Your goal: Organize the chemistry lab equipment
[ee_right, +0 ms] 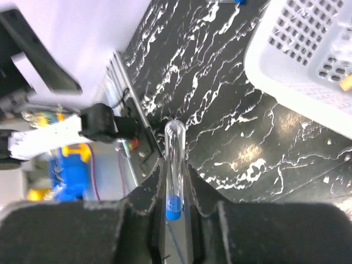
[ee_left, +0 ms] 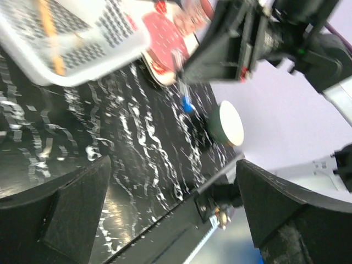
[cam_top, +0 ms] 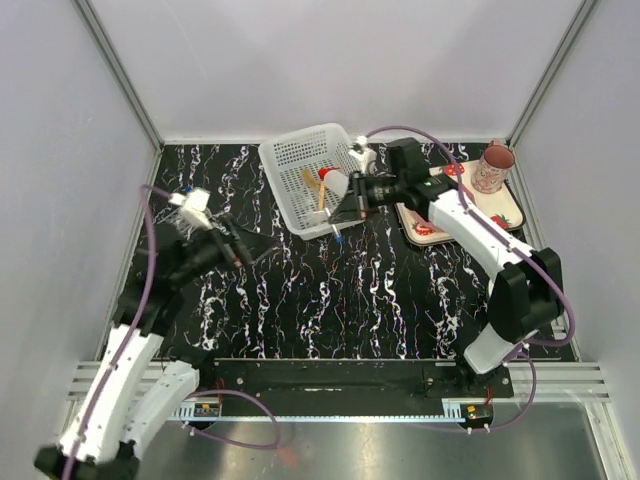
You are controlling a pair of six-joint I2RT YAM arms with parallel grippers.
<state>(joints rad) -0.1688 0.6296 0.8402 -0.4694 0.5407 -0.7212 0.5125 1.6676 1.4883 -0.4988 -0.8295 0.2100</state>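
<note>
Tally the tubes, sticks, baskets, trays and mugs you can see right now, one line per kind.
White basket: 1
Orange sticks: 2, in that basket
Blue-capped tube: 1, in the right gripper
Strawberry-print tray: 1
Pink mug: 1
Total: 6
A blue bit at the right wrist view's top edge is cut off, not counted.

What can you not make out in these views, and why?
- Top view: contents of the white perforated plastic basket, partly behind the right tool.
- Left wrist view: thin orange sticks, blurred.
</note>
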